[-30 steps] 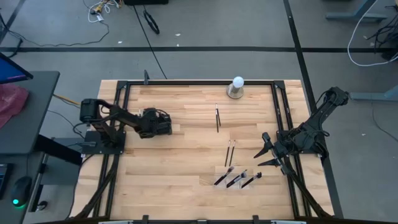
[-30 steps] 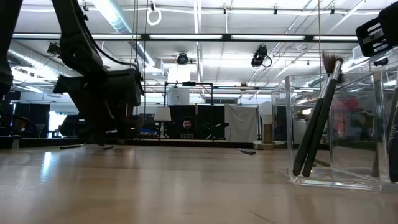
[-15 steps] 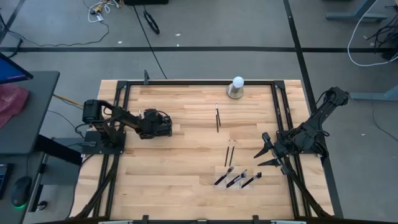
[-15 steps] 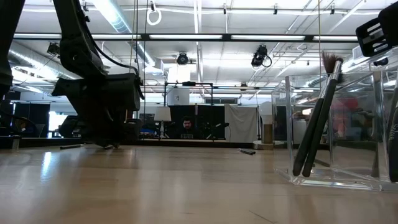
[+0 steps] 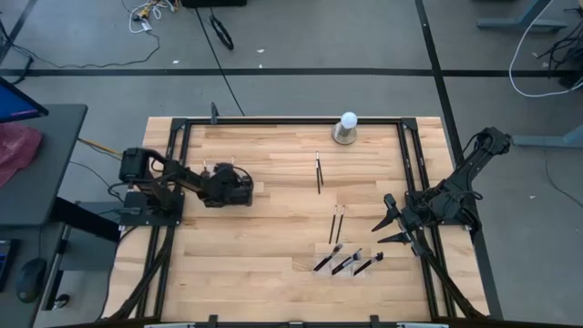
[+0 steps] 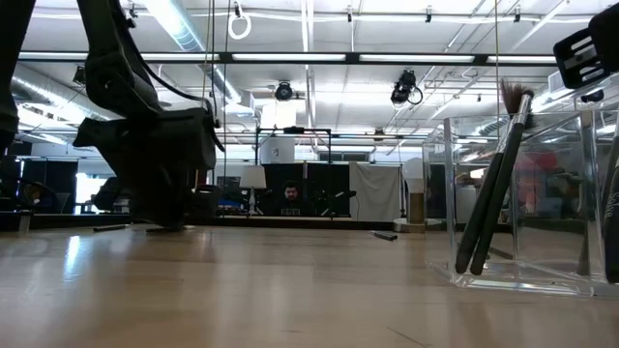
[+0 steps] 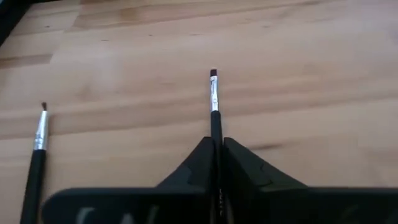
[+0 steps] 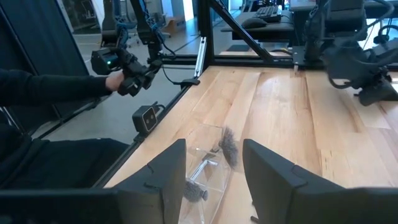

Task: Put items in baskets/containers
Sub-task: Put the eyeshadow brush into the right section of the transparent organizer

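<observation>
L gripper (image 7: pixel 217 155) clamped on brush (image 7: pixel 214 99), table (image 7: pixel 298 74).

The left gripper (image 7: pixel 217 163) sits at the wooden table's (image 5: pixel 273 273) left side, pinching a slim dark-handled makeup brush (image 7: pixel 214 99); another brush (image 7: pixel 38 140) lies beside it. The clear plastic tray (image 5: pixel 351 262) lies before the right gripper (image 5: pixel 387 225).

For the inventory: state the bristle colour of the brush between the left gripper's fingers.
Reddish-brown bristles, clearest in the left wrist view.

Brushes (image 5: pixel 346 262): four in one tray (image 6: pixel 580 193), two by left tool (image 7: pixel 217 146), at least three mid-table. One white-topped canister (image 5: pixel 348 119).
</observation>
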You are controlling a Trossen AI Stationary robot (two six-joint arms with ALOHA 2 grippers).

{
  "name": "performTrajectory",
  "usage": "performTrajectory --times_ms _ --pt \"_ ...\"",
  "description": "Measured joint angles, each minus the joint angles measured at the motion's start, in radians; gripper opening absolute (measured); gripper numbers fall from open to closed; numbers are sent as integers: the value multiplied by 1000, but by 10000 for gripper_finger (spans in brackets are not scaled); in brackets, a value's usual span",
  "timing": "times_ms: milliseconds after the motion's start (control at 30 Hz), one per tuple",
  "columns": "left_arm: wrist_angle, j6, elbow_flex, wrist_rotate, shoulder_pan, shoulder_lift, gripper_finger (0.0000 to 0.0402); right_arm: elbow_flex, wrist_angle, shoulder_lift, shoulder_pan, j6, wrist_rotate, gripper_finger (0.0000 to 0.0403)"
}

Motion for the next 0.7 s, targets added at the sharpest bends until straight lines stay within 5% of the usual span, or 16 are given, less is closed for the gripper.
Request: performTrajectory --times_ms 700 --pt "246 97 -3 -23 -277 5 18 0 0 0 0 -2 0 160"
